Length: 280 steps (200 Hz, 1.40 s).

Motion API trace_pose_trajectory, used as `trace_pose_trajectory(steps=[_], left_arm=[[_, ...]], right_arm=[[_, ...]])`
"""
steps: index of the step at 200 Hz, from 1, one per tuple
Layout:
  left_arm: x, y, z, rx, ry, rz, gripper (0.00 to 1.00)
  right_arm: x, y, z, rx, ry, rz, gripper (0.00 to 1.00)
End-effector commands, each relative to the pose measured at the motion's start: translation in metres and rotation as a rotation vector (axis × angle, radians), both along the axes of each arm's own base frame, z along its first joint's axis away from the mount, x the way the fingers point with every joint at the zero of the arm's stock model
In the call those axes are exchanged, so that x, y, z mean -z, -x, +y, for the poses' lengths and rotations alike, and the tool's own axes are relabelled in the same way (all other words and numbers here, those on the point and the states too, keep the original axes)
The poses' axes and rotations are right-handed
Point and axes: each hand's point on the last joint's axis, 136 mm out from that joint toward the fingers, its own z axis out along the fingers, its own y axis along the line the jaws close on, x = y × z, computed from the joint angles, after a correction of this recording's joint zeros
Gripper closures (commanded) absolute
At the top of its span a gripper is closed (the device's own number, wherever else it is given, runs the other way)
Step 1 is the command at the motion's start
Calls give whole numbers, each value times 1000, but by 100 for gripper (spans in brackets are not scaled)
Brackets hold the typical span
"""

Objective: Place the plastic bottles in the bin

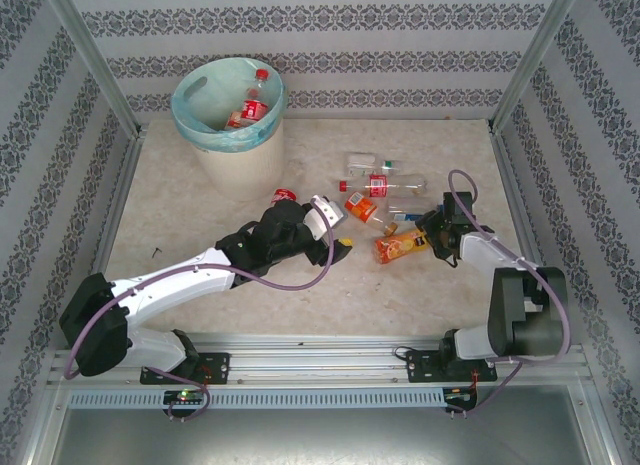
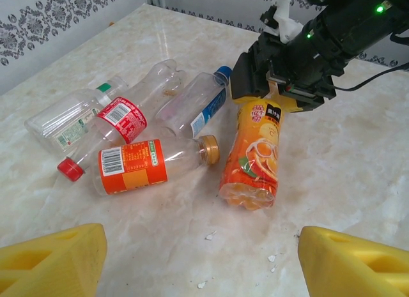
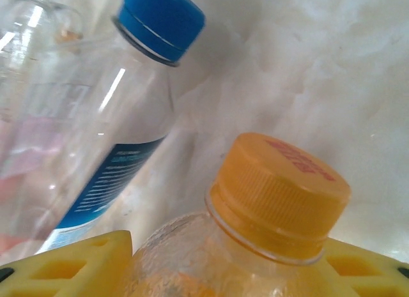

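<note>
— Table first, as the biggest thing: a pale marbled top. Where does the bin sit on it?

— The bin stands at the far left, cream, with a teal liner folded over its rim. One red-labelled bottle lies inside it.

— And the arms?

— The left arm reaches to a spot right of the bin and nearer the bases. The left gripper holds nothing; in its wrist view the two yellow fingers stand wide apart. A red-capped bottle lies on the table just right of the bin's foot, beside that arm.

— The right one?

— The right gripper is farther right of the bin, closing around the neck of an orange juice bottle that lies on its side on the table. Its wrist view shows the neck between the yellow pads.

— Other bottles outside the bin?

— Four, lying together well right of the bin: a green-capped bottle, a long clear bottle with a red label and red cap, a blue-capped bottle and an orange-labelled bottle with a gold cap.

— Anything smaller?

— The juice bottle's orange cap, screwed on, and some white crumbs on the table.
</note>
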Motion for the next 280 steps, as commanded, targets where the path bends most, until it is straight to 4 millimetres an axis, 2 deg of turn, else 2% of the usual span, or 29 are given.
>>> trace_pose_trajectory(steps=[1,28,64,85,112,137,159,185,209,249,280], left_arm=[[-17,-1,-3,-28,50,4,18],[-23,-7,-13,-43,48,102,17],[-28,-5,-39,8,26,289,16],[-41,-8,-50,19,36,354,16],[-62,-11,-61,61,78,435,16],[-79,-9,-72,118,105,476,17],[-84,-8,-77,151,118,490,17],[-89,-4,-82,183,152,534,18],[-94,1,-83,204,186,562,18],[-99,13,-87,267,233,620,20],[-92,16,-86,274,219,635,23]], right_arm=[[-11,4,-3,-12,16,-32,42],[-31,5,1,-64,23,-95,42],[-71,9,13,-154,25,-211,44],[-99,13,20,-204,29,-297,45],[-144,16,37,-283,7,-463,47],[-195,20,58,-369,-18,-641,47],[-236,26,79,-449,-41,-779,46],[-273,35,105,-550,-70,-898,44],[-292,43,121,-616,-66,-979,45],[-305,49,137,-661,-64,-1043,45],[-315,54,143,-671,-82,-1079,45]])
